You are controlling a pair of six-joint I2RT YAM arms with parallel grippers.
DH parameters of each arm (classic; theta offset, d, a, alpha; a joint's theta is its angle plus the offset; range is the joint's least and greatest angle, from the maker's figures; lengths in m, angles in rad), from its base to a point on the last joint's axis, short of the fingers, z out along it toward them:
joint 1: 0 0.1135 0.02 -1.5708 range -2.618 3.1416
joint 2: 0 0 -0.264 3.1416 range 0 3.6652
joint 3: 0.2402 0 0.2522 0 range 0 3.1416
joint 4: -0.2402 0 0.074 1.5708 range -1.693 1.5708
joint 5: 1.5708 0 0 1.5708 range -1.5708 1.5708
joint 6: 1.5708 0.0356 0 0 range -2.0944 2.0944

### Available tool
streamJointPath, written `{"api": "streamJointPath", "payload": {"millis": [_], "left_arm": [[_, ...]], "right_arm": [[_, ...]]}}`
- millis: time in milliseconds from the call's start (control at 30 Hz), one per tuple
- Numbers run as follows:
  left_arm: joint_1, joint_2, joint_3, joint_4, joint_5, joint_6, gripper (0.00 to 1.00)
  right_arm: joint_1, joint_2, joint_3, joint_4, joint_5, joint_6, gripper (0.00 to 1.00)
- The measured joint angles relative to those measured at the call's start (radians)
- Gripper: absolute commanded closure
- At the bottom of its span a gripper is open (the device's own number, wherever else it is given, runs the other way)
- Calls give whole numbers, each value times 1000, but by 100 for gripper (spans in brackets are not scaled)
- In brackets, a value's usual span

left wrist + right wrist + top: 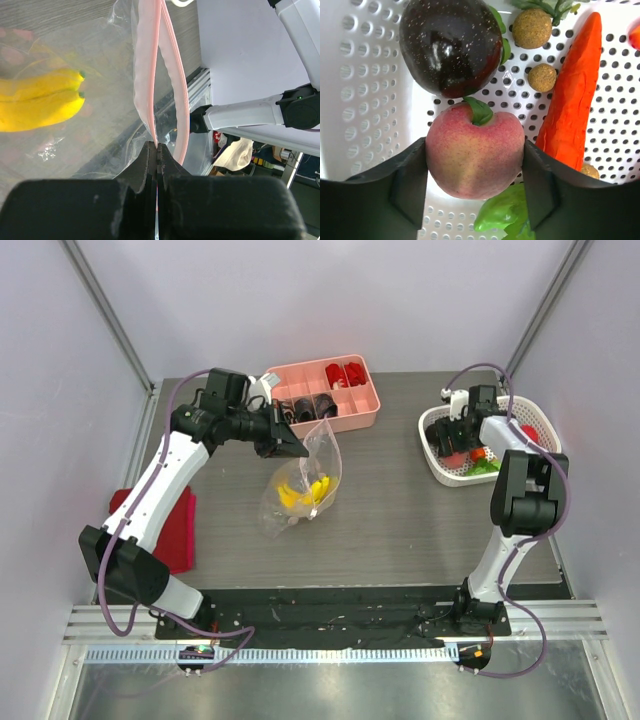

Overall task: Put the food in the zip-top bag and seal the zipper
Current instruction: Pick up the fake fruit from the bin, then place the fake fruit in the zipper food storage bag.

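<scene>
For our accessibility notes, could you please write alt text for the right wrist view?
The right gripper clasps a peach on both sides inside a white perforated basket, with a dark eggplant beyond it and an orange carrot to its right.

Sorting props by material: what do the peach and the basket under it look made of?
The peach looks like matte foam or soft plastic, its skin finely speckled. The white basket looks like hard moulded plastic: smooth, evenly perforated.
</scene>
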Motion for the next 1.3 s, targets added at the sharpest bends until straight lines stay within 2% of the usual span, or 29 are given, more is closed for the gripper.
{"api": "streamJointPath", "payload": {"millis": [100, 233, 300, 433, 533, 667, 800, 933, 1033, 1067, 1133, 1167, 1200, 1233, 1300], "left_arm": [[2, 0, 0, 0, 0, 2, 100], [4, 0, 0, 0, 0, 8, 100], [7, 0, 0, 0, 1, 8, 100], [19, 10, 0, 0, 13, 6, 100], [24, 21, 0, 0, 20, -3, 100], [24, 26, 0, 0, 29, -11, 100], [24, 26, 0, 2, 39, -11, 100], [27, 26, -1, 1, 45, -12, 100], [30, 26, -1, 2, 48, -12, 100], [31, 26, -1, 2, 51, -12, 100], [35, 26, -1, 2, 57, -13, 100], [36, 26, -1, 2, 61, -14, 100], [37, 26, -1, 2, 63, -15, 100], [40, 26, -1, 2, 66, -16, 100], [43, 26, -1, 2, 72, -18, 100]], "right_arm": [[-5, -18, 0, -22, -21, 1, 67], [-8, -117, 2, -84, -120, 10, 77], [-10, -203, 20, -127, -223, 32, 82], [26, -385, 89, -130, -456, 142, 83], [139, -515, 105, -50, -591, 255, 82], [380, -623, 98, 93, -680, 403, 82], [547, -629, 101, 147, -672, 444, 82], [650, -564, 101, 128, -626, 423, 80], [692, -529, 76, 98, -581, 390, 73], [704, -525, 61, 87, -565, 378, 59], [721, -520, 40, 65, -538, 356, 47], [727, -517, 38, 53, -525, 347, 31], [731, -514, 38, 47, -512, 340, 25], [733, -513, 38, 42, -501, 335, 12], [737, -513, 40, 37, -480, 332, 5]]}}
